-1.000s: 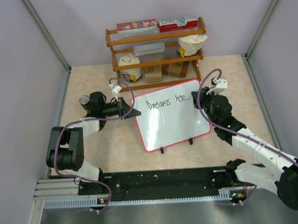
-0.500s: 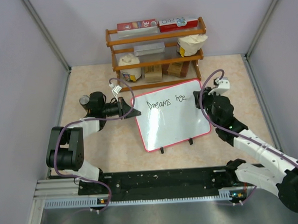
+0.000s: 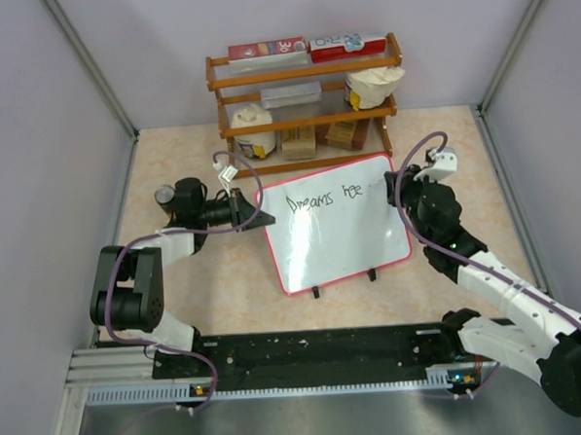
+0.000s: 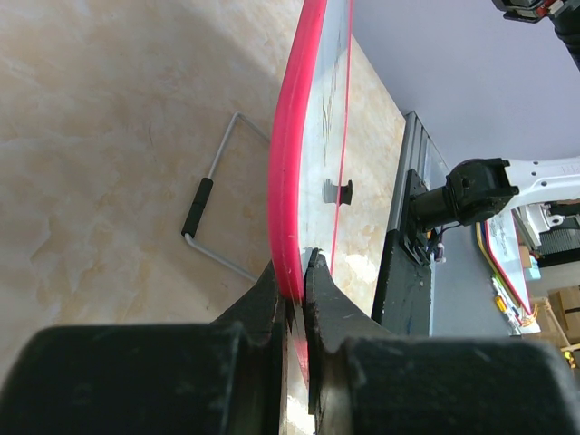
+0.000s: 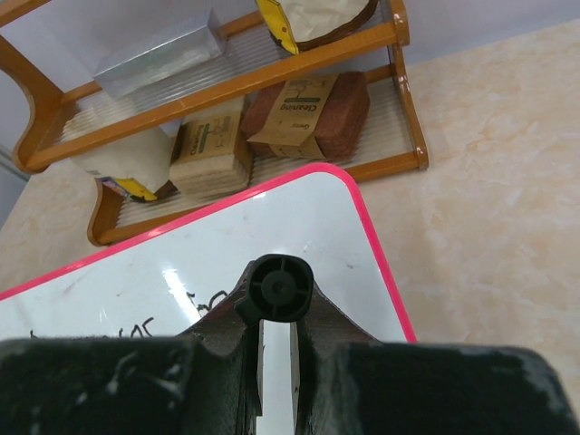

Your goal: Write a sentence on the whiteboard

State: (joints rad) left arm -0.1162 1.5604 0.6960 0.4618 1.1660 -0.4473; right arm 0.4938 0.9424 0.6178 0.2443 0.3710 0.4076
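Observation:
The whiteboard (image 3: 335, 237) lies tilted in the table's middle, white with a red frame and two black tabs on its near edge. Black lettering (image 3: 324, 198) reads "Dreams" and a short partial word on its top line. My left gripper (image 3: 258, 220) is shut on the board's left edge; the left wrist view shows the red frame (image 4: 292, 195) pinched between the jaws. My right gripper (image 3: 394, 185) is shut on a black marker (image 5: 275, 287), seen end-on over the board's (image 5: 317, 237) upper right corner. The marker's tip is hidden.
A wooden rack (image 3: 305, 102) with boxes, bags and rolls stands just behind the board. It also shows in the right wrist view (image 5: 227, 91). A wire stand with a black grip (image 4: 210, 217) lies on the table under the board. Grey walls close in both sides.
My right gripper with the marker has moved right and slightly back, from beside the short word toward the board's right edge. The left arm and the board have not moved. The lettering looks unchanged.

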